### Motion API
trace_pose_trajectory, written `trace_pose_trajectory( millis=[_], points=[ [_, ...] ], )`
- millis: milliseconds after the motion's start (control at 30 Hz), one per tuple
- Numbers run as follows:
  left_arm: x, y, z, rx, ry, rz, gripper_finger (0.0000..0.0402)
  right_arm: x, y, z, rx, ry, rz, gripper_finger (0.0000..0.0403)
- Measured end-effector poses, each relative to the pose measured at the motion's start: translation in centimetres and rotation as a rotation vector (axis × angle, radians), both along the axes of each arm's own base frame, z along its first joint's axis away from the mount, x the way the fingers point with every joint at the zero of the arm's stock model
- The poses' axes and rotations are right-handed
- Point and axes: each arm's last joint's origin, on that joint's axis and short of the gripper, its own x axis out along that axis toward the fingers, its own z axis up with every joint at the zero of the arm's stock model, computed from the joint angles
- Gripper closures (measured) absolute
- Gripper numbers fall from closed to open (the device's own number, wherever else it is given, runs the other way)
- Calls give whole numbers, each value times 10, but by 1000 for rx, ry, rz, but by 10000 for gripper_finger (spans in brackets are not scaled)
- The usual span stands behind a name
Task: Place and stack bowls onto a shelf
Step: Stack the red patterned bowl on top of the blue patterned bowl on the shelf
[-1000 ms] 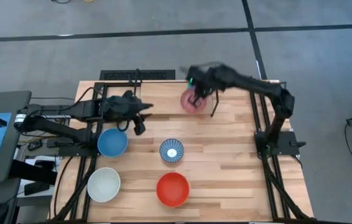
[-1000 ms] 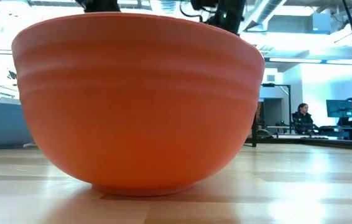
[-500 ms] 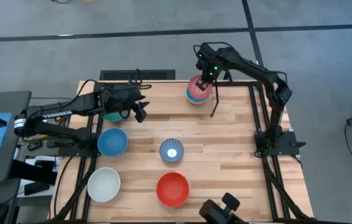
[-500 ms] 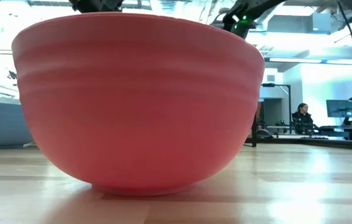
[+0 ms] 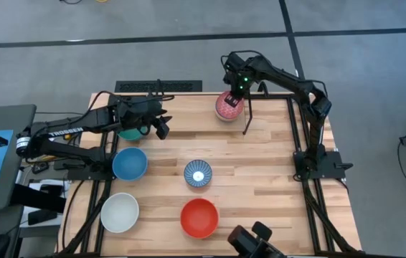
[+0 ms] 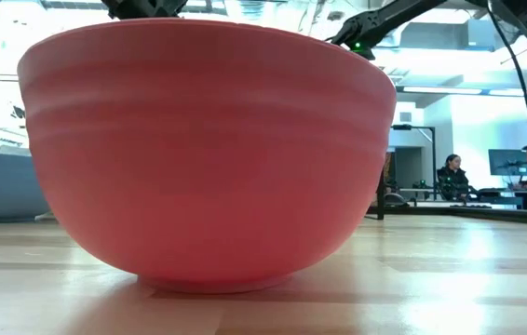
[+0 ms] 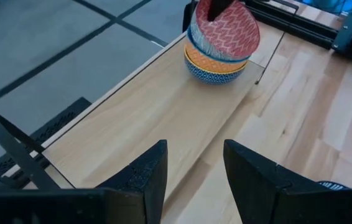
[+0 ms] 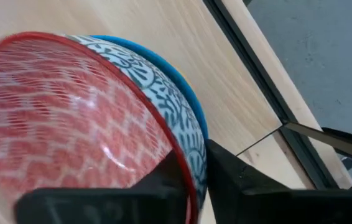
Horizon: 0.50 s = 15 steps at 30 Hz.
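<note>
Currently: stacking step. Shelf (image 7: 145, 118), far edge of table (image 5: 260, 179). Right gripper (image 5: 233, 97) pinches the rim of the pink-red patterned bowl (image 5: 228, 105), seated on the stack (image 7: 216, 59) at the shelf's right end; next move, judged: let go, lift straight off. Left gripper (image 5: 158, 127), fingers apart, empty, near the shelf's left end beside a green bowl (image 5: 128, 133). Remaining on table: blue bowl (image 5: 130, 163), white bowl (image 5: 120, 213), red bowl (image 5: 199, 218), blue-and-white patterned bowl (image 5: 198, 173). Obstruction: upright bracket (image 5: 246, 122) just right of the stack.

Your right arm reaches across to the table's far edge, its gripper (image 5: 232, 100) pointing down with the fingers (image 8: 163, 180) pinched close together. Your left gripper (image 5: 161, 127) is held slanting down over the table's left part, fingers (image 7: 145, 180) spread apart.
</note>
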Motion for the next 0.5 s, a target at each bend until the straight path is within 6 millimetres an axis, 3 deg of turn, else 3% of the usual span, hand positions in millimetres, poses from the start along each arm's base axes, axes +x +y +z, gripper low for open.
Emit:
trace_pose_trajectory(
  millis=[267,500],
  points=[
    [0,1,0,20,11,7,260,0,4,3,11,-5,-10,244],
    [-1,1,0,10,-3,46,260,-1,4,5,13,0,-8,204]
  ],
)
